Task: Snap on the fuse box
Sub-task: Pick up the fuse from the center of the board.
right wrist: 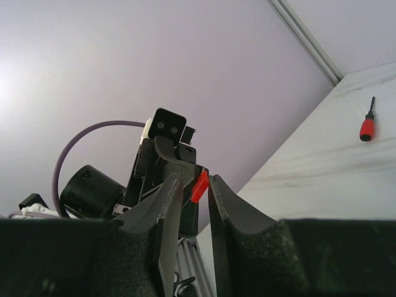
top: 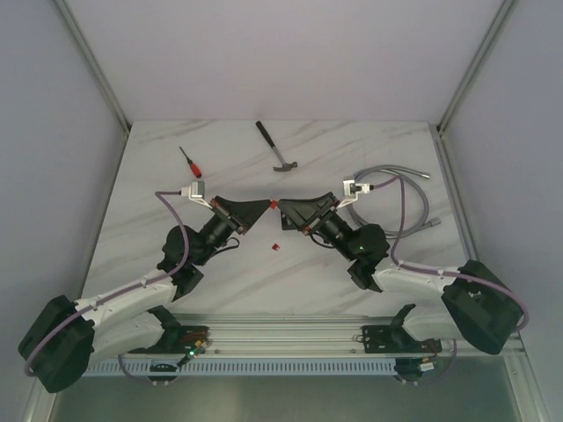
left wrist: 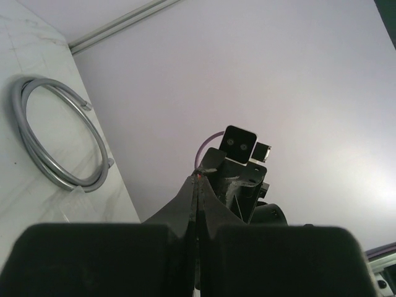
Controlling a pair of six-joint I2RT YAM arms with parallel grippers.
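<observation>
1. Where the arms met at the centre of the top view, the left gripper [left wrist: 198, 180] was seen shut on a small red piece [right wrist: 199, 185], apparently offered for handover.
2. The right gripper [right wrist: 193, 179] was held part open astride it; contact could not be told.
3. No fuse box could be made out in any view.
4. Bare table [top: 352, 158] lay around; the hammer [top: 277, 149] and screwdriver [top: 190, 163] were seen well apart, upper frame.

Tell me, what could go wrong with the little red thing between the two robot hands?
The small red piece is caught only at the very tips. The left gripper seems shut on its edge, and the right gripper is open around it. It might slip and drop onto the table, where another red bit lies. The grippers meet tip to tip, so a crooked squeeze could knock them together.
</observation>
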